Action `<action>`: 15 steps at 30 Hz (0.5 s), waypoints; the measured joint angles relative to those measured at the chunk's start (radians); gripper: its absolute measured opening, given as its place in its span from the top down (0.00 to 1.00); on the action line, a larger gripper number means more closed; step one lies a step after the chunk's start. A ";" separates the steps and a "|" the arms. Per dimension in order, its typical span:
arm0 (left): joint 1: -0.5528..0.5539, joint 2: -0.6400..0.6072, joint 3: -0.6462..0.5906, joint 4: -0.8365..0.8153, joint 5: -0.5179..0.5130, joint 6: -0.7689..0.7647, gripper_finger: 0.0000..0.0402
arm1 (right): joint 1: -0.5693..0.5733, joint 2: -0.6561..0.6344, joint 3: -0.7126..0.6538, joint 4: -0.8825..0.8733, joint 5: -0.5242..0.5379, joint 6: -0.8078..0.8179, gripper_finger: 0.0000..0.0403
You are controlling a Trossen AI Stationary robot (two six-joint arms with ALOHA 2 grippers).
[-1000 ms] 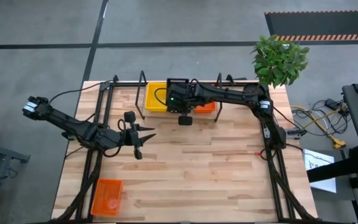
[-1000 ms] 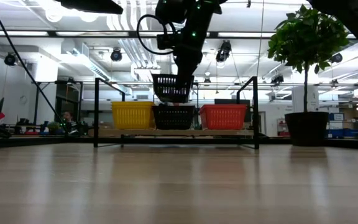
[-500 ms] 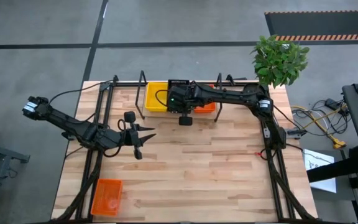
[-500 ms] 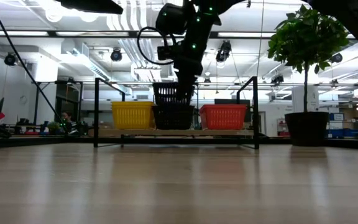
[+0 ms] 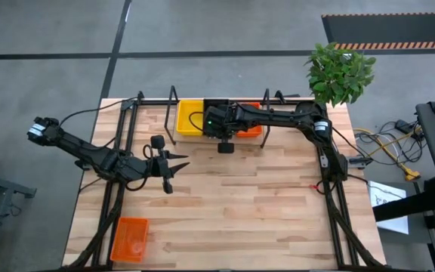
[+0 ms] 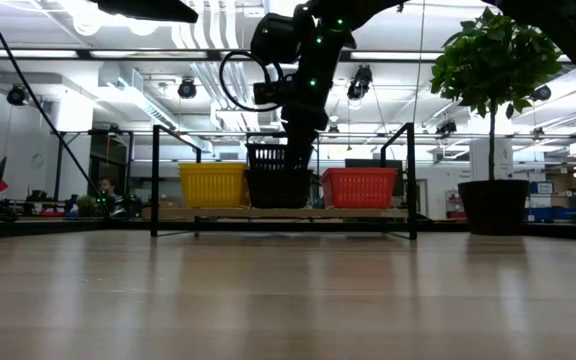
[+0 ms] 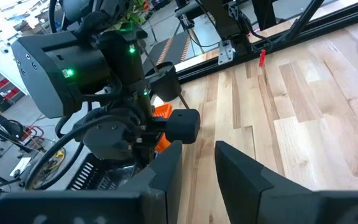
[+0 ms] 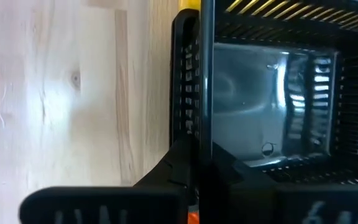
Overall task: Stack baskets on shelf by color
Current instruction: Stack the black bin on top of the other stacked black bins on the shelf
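Observation:
My right gripper (image 6: 299, 138) reaches over the shelf (image 6: 155, 180) at the table's far edge, shut on a black basket (image 6: 277, 156). That basket sits partly sunk into another black basket (image 6: 278, 188) on the shelf's middle place. A yellow basket (image 5: 189, 118) stands to its left and an orange basket (image 5: 251, 131) to its right. A further orange basket (image 5: 130, 239) lies at the table's near left corner. My left gripper (image 5: 181, 164) hovers open over the table's left middle, away from all baskets. My right gripper holds the black basket by the rim of one side wall (image 8: 204, 106), one finger inside the basket and one outside, coming from above and pointing down. The basket stays upright, and its lower part sits inside the black basket on the shelf.
A potted plant (image 5: 338, 72) stands at the table's far right corner, beside the shelf's right end. The shelf's upright black loops (image 6: 411, 180) flank the row of baskets. Bare wood spans the table's middle and near right (image 5: 263, 211).
My right gripper has moved down and slightly toward the far edge, carrying the black basket. The basket, which hung above the black one on the shelf, now sits partly nested in it. The gripper has stayed shut on it.

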 joint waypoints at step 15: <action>0.000 0.000 0.000 0.000 0.000 0.000 0.80 | -0.001 -0.010 0.020 -0.017 -0.005 0.034 0.73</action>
